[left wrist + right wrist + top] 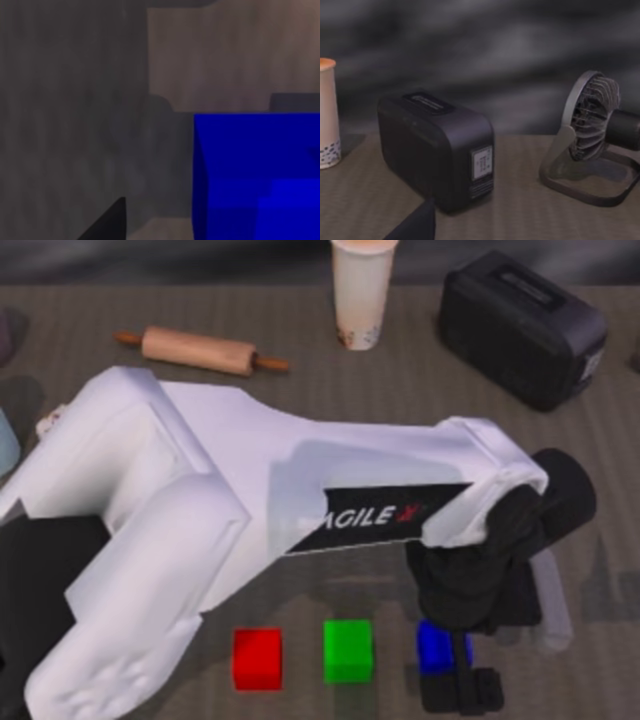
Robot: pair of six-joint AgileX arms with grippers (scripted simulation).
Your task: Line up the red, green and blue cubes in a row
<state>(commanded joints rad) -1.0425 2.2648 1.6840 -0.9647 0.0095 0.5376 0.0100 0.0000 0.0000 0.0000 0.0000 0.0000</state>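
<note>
Near the counter's front edge, red cube [257,658], green cube [348,649] and blue cube [438,648] sit in a row. Left claw [458,680] is at the blue cube — fingers' state cannot be told. Risk: lifting away skewed could drag blue out of line. Right arm parked, out of the top view.

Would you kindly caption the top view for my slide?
Left pincer at the blue cube, right of the green cube and red cube in a row.
</note>
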